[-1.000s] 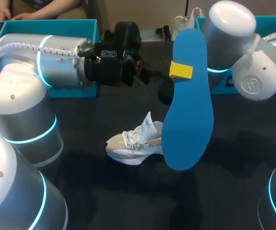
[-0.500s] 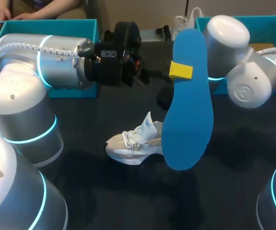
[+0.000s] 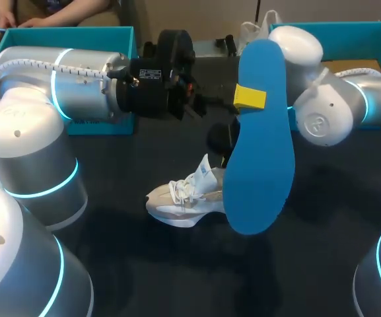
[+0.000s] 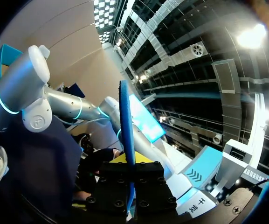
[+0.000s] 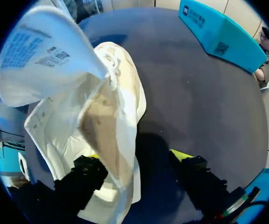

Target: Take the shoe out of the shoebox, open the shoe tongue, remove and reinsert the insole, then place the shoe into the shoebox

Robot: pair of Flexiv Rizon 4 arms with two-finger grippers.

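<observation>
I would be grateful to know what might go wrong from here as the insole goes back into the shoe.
The left gripper pinches the blue insole near one end only, so the long free part may swing or slip. The white shoe lies unheld on the table; the right gripper, open astride its side wall, might push or tip it when closing.

One shoe [image 3: 183,198], one insole [image 3: 259,145] beside it, two boxes behind the shoe: left box [image 3: 65,30], right box [image 3: 348,26]; two arms: left arm [image 3: 65,86], right arm [image 3: 329,112]

Dark table [image 3: 322,218], white bag [image 3: 251,30] at far edge, poss. small black bits [image 3: 228,43] beside.
</observation>
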